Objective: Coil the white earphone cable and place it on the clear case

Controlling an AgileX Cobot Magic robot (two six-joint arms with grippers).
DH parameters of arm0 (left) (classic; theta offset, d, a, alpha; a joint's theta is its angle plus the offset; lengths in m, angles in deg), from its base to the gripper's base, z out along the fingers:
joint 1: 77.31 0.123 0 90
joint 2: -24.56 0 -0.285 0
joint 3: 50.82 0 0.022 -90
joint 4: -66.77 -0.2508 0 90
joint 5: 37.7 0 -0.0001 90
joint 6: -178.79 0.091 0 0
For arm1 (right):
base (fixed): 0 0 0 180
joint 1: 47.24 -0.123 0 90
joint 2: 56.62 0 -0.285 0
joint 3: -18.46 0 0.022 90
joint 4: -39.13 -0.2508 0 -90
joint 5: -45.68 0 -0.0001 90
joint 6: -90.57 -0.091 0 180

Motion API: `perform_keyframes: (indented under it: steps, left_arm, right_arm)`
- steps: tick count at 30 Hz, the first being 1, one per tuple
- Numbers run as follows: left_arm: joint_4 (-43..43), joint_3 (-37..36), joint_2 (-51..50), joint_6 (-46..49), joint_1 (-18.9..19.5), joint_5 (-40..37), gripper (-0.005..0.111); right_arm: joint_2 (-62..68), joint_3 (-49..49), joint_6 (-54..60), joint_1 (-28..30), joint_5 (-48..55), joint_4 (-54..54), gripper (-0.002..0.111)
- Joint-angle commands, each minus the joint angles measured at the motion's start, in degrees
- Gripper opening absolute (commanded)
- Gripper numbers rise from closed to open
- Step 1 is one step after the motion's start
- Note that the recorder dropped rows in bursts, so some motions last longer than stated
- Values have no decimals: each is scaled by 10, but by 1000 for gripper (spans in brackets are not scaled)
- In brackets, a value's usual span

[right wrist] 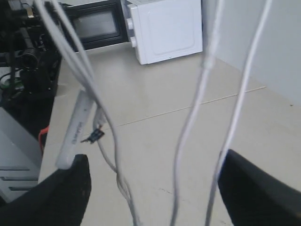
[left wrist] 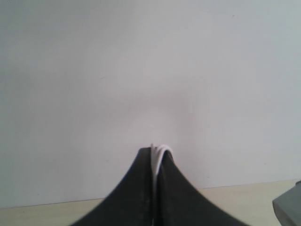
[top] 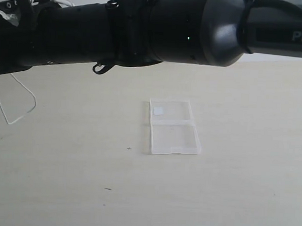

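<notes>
The clear case (top: 173, 128) lies open and flat on the table, with its white sticker (top: 157, 111) on the far half. A loop of the white earphone cable (top: 24, 114) hangs at the left edge, above the table and well away from the case. In the left wrist view my left gripper (left wrist: 157, 155) is shut on several strands of the cable (left wrist: 160, 151), which poke out at the tips. My right gripper (right wrist: 153, 176) is open wide, and loose cable strands (right wrist: 202, 89) and the inline piece (right wrist: 76, 129) hang between its dark fingers (right wrist: 61, 193).
A thick black arm (top: 160, 30) stretches across the top of the exterior view, with both grippers out of frame there. A white box-like appliance (right wrist: 164, 28) and a dark-fronted one (right wrist: 94, 23) stand at the table's far end. Black equipment (right wrist: 23, 56) sits beside the table.
</notes>
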Motion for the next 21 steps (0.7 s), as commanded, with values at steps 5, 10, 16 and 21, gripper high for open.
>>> perform_keyframes:
  steps: [5, 10, 16, 21]
  left_arm:
    - [-6, 3, -1, -4, 3, 0, 0]
    - [-6, 3, -1, -4, 3, 0, 0]
    - [-18, 3, -1, -49, 3, 0, 0]
    - [-42, 3, -1, -97, 3, 13, 0]
  right_arm:
    - [-1, 1, -22, 0, 38, -12, 72]
    - [-1, 1, -23, 0, 43, -12, 66]
    - [-1, 1, -23, 0, 46, -17, 39]
    - [-1, 1, -23, 0, 45, -17, 12]
